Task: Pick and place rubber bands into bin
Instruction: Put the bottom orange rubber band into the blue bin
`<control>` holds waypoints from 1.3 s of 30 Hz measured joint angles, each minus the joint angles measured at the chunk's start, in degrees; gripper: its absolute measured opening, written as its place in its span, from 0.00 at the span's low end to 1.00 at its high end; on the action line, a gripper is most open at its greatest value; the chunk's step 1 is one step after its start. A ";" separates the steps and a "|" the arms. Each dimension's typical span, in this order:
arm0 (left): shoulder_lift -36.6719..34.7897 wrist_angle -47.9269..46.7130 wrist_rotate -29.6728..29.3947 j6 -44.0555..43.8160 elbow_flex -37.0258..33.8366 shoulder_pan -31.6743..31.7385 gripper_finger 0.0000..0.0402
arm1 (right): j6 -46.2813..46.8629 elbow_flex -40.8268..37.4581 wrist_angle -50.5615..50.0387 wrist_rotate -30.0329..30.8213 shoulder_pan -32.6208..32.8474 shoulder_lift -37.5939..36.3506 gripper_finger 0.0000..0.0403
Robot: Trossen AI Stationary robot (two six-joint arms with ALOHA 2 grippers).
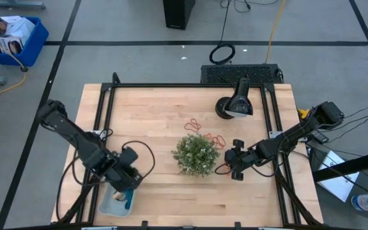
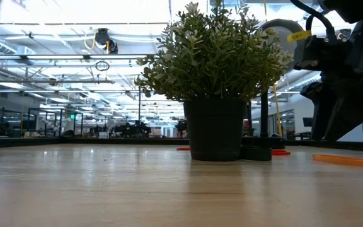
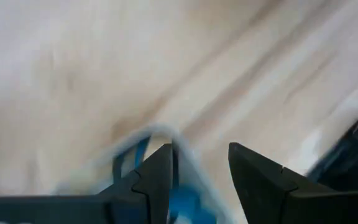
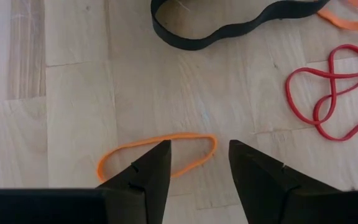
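Observation:
The pale-blue bin (image 1: 110,206) lies at the table's near left; a blue rubber band (image 1: 128,199) rests inside it. My left gripper (image 1: 130,190) hangs open high above the table, just beyond the bin's rim (image 3: 180,163), with nothing between its fingers (image 3: 201,149). Red and orange rubber bands (image 1: 217,139) lie flat on the wood beside the potted plant (image 1: 197,153). My right gripper (image 1: 236,171) is open to the right of the plant. It points down at an orange band (image 4: 185,149) that lies just beyond its fingertips (image 4: 201,146). A black band (image 4: 229,28) and a red band (image 4: 328,93) lie farther off.
The plant (image 2: 216,82) stands mid-table between the two arms. A black lamp-like object (image 1: 235,105) sits at the far right. More red bands (image 1: 193,124) lie behind the plant. Black frame rails (image 1: 107,108) run along the table's sides. Bare wood lies near the front centre.

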 joint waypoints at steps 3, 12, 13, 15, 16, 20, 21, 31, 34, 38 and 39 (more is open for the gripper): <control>-1.42 0.52 -10.33 3.95 0.00 0.01 0.41 | -0.42 0.00 0.03 0.00 0.00 0.00 0.39; -1.87 3.28 -31.51 15.64 0.00 0.75 0.40 | -0.41 0.00 0.17 -0.01 0.00 0.00 0.39; -1.87 3.26 -32.72 16.25 0.00 1.00 0.40 | -0.43 0.00 0.17 -0.02 0.00 0.00 0.39; -1.87 3.26 -34.24 17.67 0.00 1.72 0.40 | -0.55 0.00 0.19 -0.01 0.00 0.00 0.39; -1.87 3.25 -34.50 18.47 0.00 2.13 0.40 | -0.45 0.00 0.19 0.02 0.00 0.00 0.39; -1.87 3.25 -34.79 20.10 0.00 3.99 0.40 | 1.60 0.00 0.19 0.04 0.00 0.00 0.39; -1.87 3.26 -34.58 20.11 0.00 4.50 0.40 | 2.30 0.00 0.19 0.04 0.00 0.00 0.39; -1.85 3.26 -33.35 22.05 0.00 6.64 0.40 | 5.18 0.00 0.12 0.12 0.00 1.00 0.38; -1.85 3.25 -33.35 22.05 0.00 6.67 0.40 | 5.10 -0.01 0.04 0.28 0.00 2.50 0.38; -1.85 3.26 -33.31 22.05 0.00 6.67 0.40 | 4.78 -0.04 0.26 0.46 0.00 4.09 0.38; -1.85 3.24 -33.29 22.05 0.00 6.67 0.40 | 5.02 -0.04 0.34 0.46 0.00 4.43 0.38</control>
